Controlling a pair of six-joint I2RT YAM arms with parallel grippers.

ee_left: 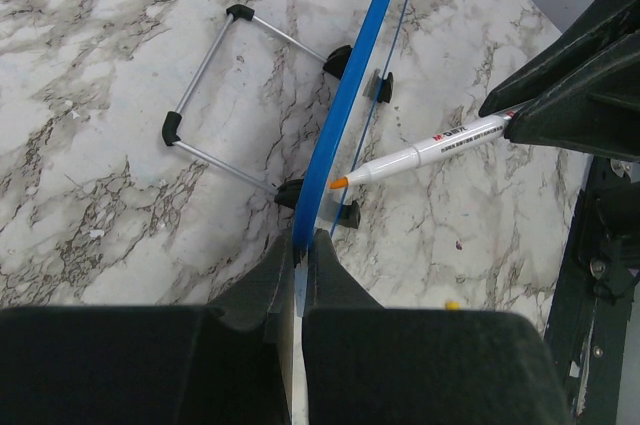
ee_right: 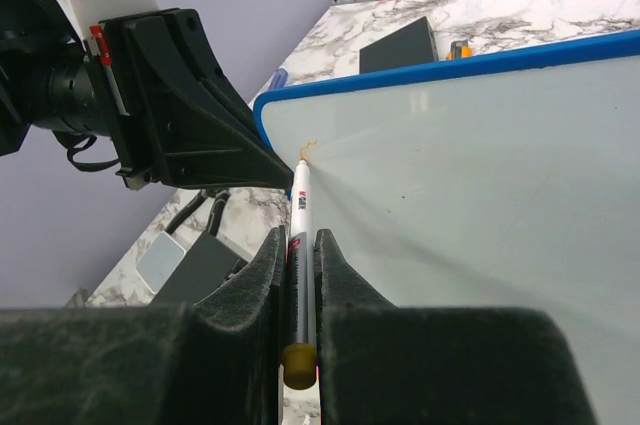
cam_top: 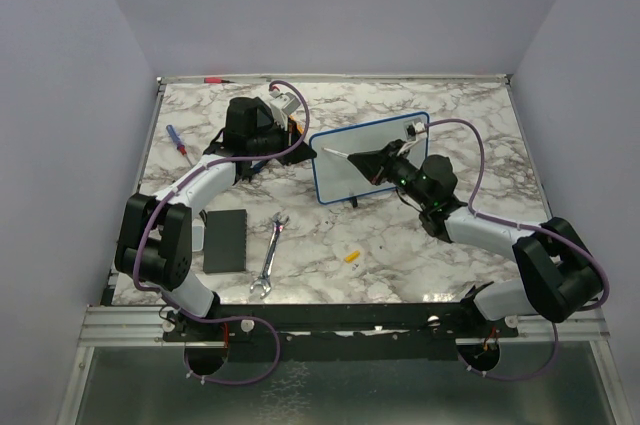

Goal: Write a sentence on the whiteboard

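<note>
The whiteboard [cam_top: 372, 150] stands upright on small black feet at mid table, blue-framed. My left gripper [cam_top: 307, 148] is shut on its left edge; the left wrist view shows the jaws [ee_left: 303, 245] pinching the blue frame [ee_left: 350, 95]. My right gripper [cam_top: 356, 158] is shut on a white marker [ee_right: 300, 215] with a yellow end cap. The marker's orange tip touches the board's face near the upper left corner [ee_right: 480, 175]. Of the sentence, only a short faint yellowish stroke [ee_right: 308, 148] shows by the tip. The marker [ee_left: 430, 152] also shows in the left wrist view.
A flat black pad [cam_top: 225, 240], a wrench [cam_top: 270, 255] and a small yellow cap [cam_top: 351, 256] lie in front. A blue-handled screwdriver [cam_top: 176, 139] lies at the left and a red pen [cam_top: 213, 79] at the back edge. The board's wire stand [ee_left: 215, 95] lies behind it.
</note>
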